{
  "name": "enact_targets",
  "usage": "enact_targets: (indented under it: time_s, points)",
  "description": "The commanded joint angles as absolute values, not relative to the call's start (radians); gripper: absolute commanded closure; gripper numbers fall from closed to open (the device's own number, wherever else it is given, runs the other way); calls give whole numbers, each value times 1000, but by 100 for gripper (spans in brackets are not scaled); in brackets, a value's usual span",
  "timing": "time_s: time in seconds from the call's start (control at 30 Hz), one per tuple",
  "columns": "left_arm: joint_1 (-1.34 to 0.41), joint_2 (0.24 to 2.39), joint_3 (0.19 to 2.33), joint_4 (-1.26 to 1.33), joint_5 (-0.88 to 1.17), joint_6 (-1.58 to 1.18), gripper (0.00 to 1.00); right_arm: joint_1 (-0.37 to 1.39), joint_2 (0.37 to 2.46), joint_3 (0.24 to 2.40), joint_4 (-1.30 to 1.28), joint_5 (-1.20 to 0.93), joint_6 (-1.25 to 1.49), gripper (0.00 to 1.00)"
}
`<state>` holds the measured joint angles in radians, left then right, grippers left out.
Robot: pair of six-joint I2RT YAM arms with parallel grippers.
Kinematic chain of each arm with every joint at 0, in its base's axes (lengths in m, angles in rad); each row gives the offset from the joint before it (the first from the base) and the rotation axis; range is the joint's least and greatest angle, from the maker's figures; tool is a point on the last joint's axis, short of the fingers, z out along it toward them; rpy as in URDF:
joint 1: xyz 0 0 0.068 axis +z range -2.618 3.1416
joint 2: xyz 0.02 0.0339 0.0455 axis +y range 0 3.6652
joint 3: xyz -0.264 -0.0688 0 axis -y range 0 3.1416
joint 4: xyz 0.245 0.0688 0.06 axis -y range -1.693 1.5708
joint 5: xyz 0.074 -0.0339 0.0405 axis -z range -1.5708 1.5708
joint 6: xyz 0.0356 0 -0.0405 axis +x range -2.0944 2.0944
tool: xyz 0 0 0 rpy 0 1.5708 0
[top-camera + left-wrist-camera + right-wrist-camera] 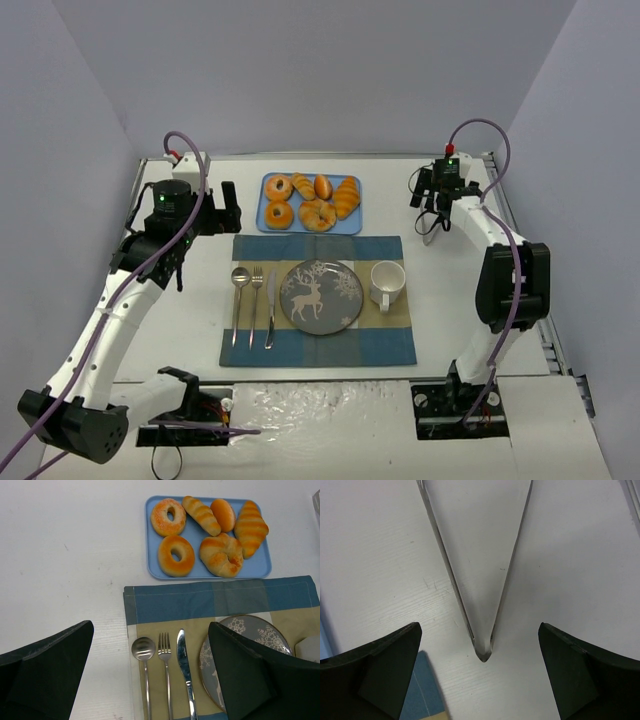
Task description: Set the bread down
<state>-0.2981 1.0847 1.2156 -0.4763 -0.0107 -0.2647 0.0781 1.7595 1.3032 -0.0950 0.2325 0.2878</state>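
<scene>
The bread (251, 527) lies at the right end of a blue tray (261, 566) on the far side of the tabletop (200, 300), sharing it with two ring donuts, a small oval roll and two other pastries. Nothing grips it.

The left claw (150, 625) is released, its two fingers spread wide, hanging over the near left corner of the tray and the far edge of a blue and tan placemat (380, 340). The placemat carries a spoon (143, 649), a fork (165, 652), a knife (183, 662), a grey plate (321, 297) with a reindeer design and a white cup (387, 284).

The right claw (480, 630) is also released. Its fingers sit either side of the closed end of a pair of tongs (482, 650), which lie flat on the tabletop right of the tray. The fingers do not touch the tongs.
</scene>
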Motion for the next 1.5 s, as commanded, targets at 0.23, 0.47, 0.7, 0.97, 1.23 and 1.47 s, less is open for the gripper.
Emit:
enact_targets:
  time_s: [0.23,0.47,0.7,0.97,1.23,1.47]
  points:
    - [-285,1080,1272,-434,-24,-262,3,19,1907,1401,-64,115,239,0]
    - [-285,1087,1272,-433,-26,-262,3,12,1993,1418,-63,97,230,0]
    - [-285,1092,1272,-433,-28,-261,3,9,2065,1451,-61,82,225,0]
    - [-285,1094,1272,-433,-28,-261,3,6,2118,1468,-52,97,239,6]
    - [-285,1098,1272,-434,-30,-259,3,6,2121,1431,-25,94,258,22]
    - [-285,1101,1272,-434,-34,-259,3,5,2111,1390,-11,76,277,40]
